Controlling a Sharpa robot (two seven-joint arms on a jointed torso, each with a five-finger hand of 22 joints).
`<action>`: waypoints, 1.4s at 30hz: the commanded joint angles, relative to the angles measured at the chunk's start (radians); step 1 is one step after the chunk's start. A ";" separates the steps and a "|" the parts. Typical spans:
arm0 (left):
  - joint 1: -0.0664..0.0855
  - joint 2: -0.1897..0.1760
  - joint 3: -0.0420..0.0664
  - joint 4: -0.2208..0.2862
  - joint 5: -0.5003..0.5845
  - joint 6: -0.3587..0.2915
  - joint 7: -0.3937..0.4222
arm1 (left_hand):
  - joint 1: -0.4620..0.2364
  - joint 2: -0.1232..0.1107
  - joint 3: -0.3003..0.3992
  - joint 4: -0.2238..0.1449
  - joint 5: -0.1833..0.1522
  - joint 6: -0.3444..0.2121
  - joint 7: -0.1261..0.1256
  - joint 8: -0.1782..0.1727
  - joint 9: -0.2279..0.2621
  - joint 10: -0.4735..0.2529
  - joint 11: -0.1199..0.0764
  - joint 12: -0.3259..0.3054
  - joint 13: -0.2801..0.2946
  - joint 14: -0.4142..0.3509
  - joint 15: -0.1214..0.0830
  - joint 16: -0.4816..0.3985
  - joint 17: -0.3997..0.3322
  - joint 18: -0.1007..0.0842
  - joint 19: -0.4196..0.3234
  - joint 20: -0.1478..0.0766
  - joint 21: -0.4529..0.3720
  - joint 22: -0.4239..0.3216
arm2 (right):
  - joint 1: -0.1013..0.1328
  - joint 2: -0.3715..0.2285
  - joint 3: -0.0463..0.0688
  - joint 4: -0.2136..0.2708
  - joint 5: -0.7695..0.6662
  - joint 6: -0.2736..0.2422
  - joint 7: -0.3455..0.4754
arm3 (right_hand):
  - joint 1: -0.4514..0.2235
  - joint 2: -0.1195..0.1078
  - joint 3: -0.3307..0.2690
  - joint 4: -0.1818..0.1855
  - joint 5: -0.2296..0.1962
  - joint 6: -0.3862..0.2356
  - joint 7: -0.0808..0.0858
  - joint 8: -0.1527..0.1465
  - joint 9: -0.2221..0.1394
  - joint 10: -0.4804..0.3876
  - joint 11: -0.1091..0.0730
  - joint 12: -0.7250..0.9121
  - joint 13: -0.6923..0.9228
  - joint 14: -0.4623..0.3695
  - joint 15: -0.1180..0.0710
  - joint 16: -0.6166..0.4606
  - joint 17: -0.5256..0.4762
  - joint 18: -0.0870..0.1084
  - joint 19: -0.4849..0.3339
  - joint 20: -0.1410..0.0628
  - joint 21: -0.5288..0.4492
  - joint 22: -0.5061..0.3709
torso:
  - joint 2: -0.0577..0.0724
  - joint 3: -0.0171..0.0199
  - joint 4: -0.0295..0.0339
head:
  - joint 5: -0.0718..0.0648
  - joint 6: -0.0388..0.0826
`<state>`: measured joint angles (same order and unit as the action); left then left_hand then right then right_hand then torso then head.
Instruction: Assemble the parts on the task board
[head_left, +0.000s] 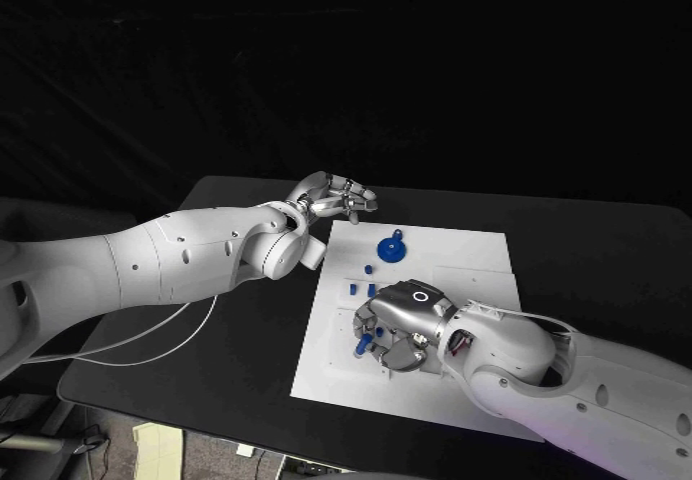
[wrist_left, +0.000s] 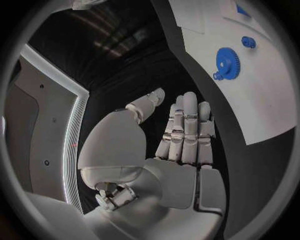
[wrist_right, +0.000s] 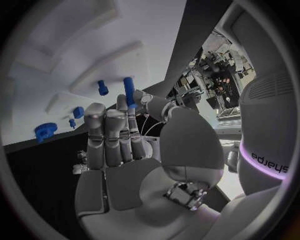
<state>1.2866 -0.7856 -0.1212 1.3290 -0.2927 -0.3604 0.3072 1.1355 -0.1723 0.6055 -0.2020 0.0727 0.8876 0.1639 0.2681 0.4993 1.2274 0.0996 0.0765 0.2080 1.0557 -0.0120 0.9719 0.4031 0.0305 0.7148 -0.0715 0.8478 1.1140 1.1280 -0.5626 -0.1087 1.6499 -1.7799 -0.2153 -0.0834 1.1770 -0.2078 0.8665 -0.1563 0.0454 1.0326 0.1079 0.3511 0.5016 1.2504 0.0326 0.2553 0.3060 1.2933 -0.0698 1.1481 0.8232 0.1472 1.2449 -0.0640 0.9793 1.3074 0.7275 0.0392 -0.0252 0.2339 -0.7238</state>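
Bearing a white task board, black table.

The task board is lying in the middle of the table, the gear sitting near its far left corner, small parts lying nearer.

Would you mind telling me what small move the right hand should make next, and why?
Probably lower the right hand a little toward the task board and steady the blue peg for seating. The right wrist view shows that peg at its fingertips, seemingly pinched, with other blue parts nearby. The left hand hovers off the board's edge, holding nothing, near the blue gear.
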 joint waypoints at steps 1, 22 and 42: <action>0.001 0.001 0.001 0.002 0.005 0.011 0.012 | 0.002 0.011 0.000 -0.005 0.005 -0.008 -0.001 0.005 0.000 -0.006 0.000 0.000 0.001 0.002 0.005 -0.005 0.002 -0.012 -0.002 -0.033 -0.004 0.001 | -0.002 0.003 -0.004 -0.002 -0.012 0.028 0.008 | -0.005 0.010 0.000 -0.007 0.004 0.006 -0.002 0.003 0.014 0.004 0.004 0.001 -0.001 -0.002 -0.005 -0.001 -0.001 0.115 -0.002 -0.006 0.006 0.016 | 0.000 -0.0003 0.0006 | 0.000 -0.002; 0.001 0.000 0.001 0.002 0.005 0.011 0.012 | 0.002 0.011 -0.001 -0.005 0.005 -0.008 -0.001 0.006 0.000 -0.006 0.000 0.000 0.002 0.002 0.005 -0.005 0.003 -0.012 -0.001 -0.033 -0.005 0.002 | -0.004 0.003 -0.009 0.002 -0.009 0.015 0.015 | -0.007 0.012 -0.001 -0.011 0.004 0.007 -0.002 0.003 0.015 0.004 0.004 0.002 0.001 -0.002 -0.005 -0.002 -0.001 0.115 -0.002 -0.006 0.006 0.017 | 0.000 0.0007 -0.0005 | 0.004 -0.008; 0.001 0.000 0.001 0.002 0.005 0.012 0.010 | 0.002 0.011 -0.001 -0.005 0.005 -0.008 -0.001 0.006 0.000 -0.006 0.001 0.000 0.002 0.002 0.005 -0.006 0.004 -0.012 -0.001 -0.033 -0.005 0.002 | -0.006 0.005 -0.009 0.003 -0.014 0.015 0.013 | -0.008 0.013 -0.001 -0.014 0.004 0.008 -0.002 0.003 0.015 0.004 0.004 0.002 0.002 -0.002 -0.006 -0.002 0.000 0.115 -0.002 -0.006 0.006 0.016 | 0.000 0.0003 -0.0001 | 0.004 -0.009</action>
<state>1.2866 -0.7867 -0.1212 1.3289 -0.2924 -0.3599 0.3070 1.1355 -0.1723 0.6055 -0.2020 0.0727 0.8876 0.1639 0.2681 0.4993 1.2274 0.0997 0.0764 0.2085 1.0557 -0.0120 0.9719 0.4056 0.0305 0.7148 -0.0715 0.8478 1.1155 1.1237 -0.5590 -0.1165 1.6512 -1.7805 -0.2181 -0.0768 1.1713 -0.2057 0.8651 -0.1630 0.0464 1.0311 0.1053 0.3512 0.5022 1.2484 0.0373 0.2552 0.3069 1.2933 -0.0699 1.1481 0.8233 0.1473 1.2430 -0.0621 0.9793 1.3075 0.7273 0.0397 -0.0255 0.2382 -0.7325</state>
